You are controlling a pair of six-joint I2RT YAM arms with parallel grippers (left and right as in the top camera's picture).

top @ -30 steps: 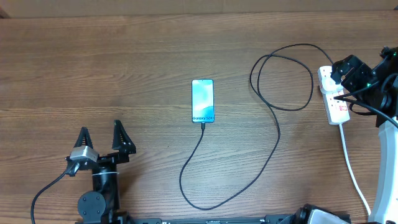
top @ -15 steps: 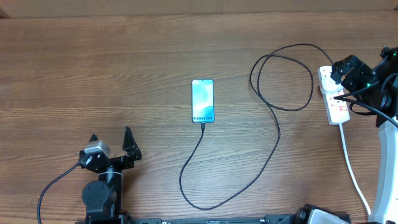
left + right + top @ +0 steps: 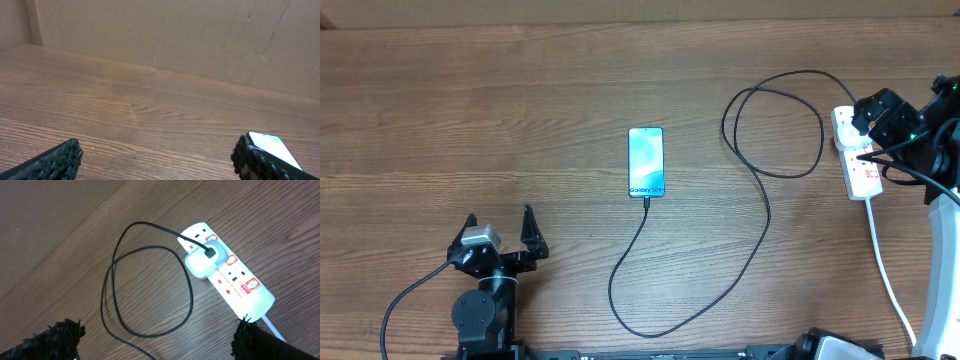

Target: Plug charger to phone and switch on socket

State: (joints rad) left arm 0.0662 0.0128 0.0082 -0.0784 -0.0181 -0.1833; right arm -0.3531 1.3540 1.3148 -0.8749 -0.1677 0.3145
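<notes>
The phone lies flat mid-table with its teal screen up; its corner shows in the left wrist view. The charger, a thin black cable, meets the phone's bottom edge, loops toward the front and curls back to the socket. In the right wrist view the cable ends in a white adapter seated in the socket. My right gripper hangs open high above the socket. My left gripper is open and empty at the front left, far from the phone.
The socket's thicker white cord runs to the front edge at the right. A cardboard wall stands along the table's far side. Red switches sit beside the outlets; I cannot tell their position.
My left gripper has drawn back toward the front edge and turned slightly, its jaws staying open. The right arm, phone, cable and socket have not moved.
</notes>
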